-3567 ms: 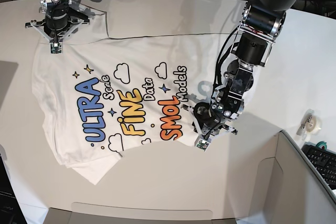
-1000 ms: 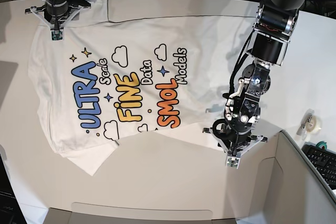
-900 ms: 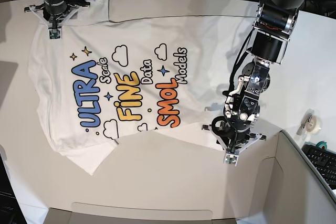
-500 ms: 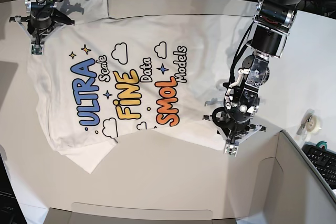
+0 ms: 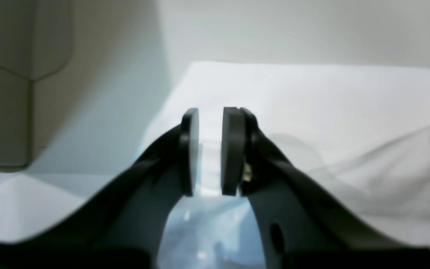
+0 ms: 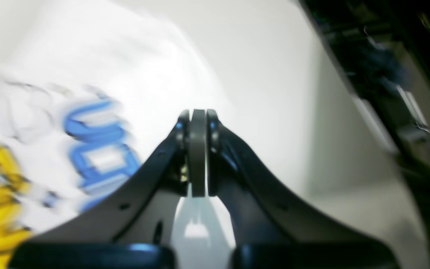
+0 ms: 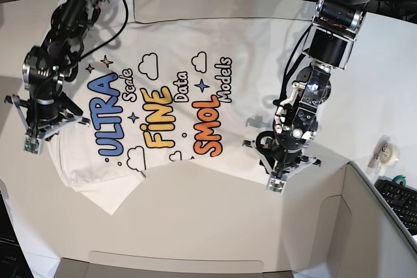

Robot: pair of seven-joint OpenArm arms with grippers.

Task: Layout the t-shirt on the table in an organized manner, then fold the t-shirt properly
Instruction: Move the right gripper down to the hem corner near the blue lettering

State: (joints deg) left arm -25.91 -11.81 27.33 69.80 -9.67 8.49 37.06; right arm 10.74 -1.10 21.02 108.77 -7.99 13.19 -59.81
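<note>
Your right gripper (image 7: 40, 136) has swept from the upper left corner of the base view down to the middle of the left edge since half a second ago. The shirt's left border has stayed where it was, and the left gripper (image 7: 280, 172) at lower right has barely moved.

In the right wrist view the right gripper (image 6: 198, 153) has its pads pressed tight together; the picture is smeared with motion, and you cannot tell whether any cloth sits between them. Blurred blue and yellow lettering of the t-shirt (image 6: 88, 112) fills the left half of that frame, and the bare table (image 6: 274, 93) runs along the right.

In the left wrist view the left gripper (image 5: 209, 151) shows a narrow gap between its pads, with pale fabric of the t-shirt (image 5: 312, 112) seen through the gap; you cannot tell whether the pads pinch it. Orange letters sit at the right edge of that frame.

In the base view the t-shirt (image 7: 169, 96) lies print-up on the table (image 7: 195, 226), spread across the upper middle of the frame, with one flap folded under at the lower left. A grey bin (image 7: 365, 226) occupies the lower right corner.
</note>
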